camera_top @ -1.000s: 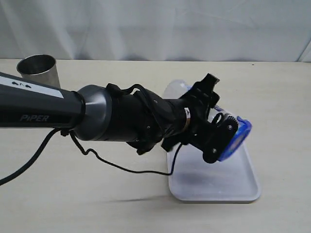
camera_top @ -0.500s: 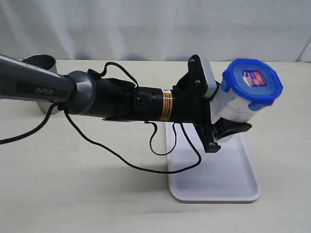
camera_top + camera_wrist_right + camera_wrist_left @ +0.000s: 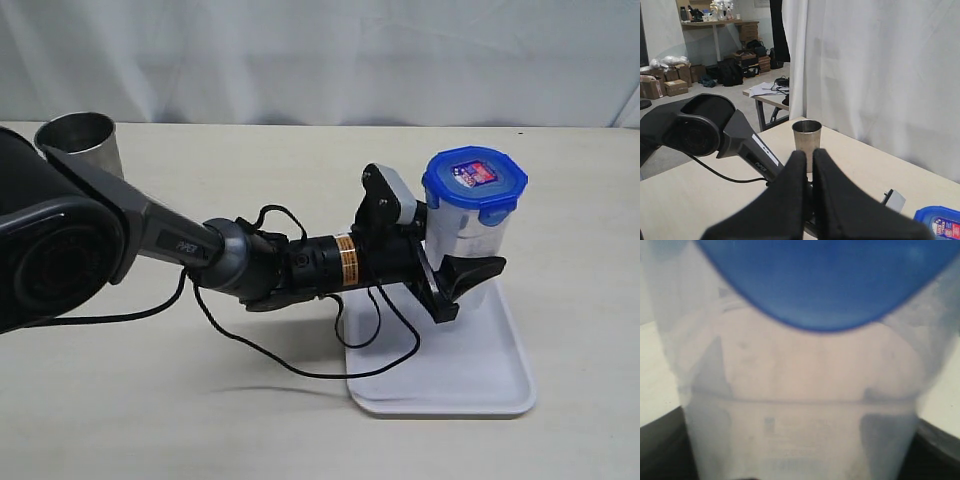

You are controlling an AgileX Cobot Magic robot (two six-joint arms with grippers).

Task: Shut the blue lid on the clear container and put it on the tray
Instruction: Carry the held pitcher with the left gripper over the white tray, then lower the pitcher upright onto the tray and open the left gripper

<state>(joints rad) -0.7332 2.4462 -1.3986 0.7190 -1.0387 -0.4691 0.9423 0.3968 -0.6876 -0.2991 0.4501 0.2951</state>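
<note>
The clear container (image 3: 463, 238) stands upright over the far end of the white tray (image 3: 440, 375), with the blue lid (image 3: 475, 181) sitting on its rim. My left gripper (image 3: 458, 265) is shut on the container's lower body, one black finger (image 3: 473, 272) in front of it. Whether the base touches the tray I cannot tell. In the left wrist view the container (image 3: 805, 390) fills the picture under the lid (image 3: 825, 280), and the left gripper (image 3: 800, 465) shows only as dark edges. My right gripper (image 3: 810, 159) is shut and holds nothing, high above the table, out of the exterior view.
A grey metal cup (image 3: 78, 143) stands at the far left of the table, also seen as the cup (image 3: 806, 136) beyond the right fingertips. The left arm (image 3: 180, 245) and its loose cable (image 3: 290, 368) stretch across the table's middle. A white curtain hangs behind.
The left arm has turned the container from lying tilted, lid toward the camera, to upright, and still holds it over the tray. The right gripper's state is unchanged.
</note>
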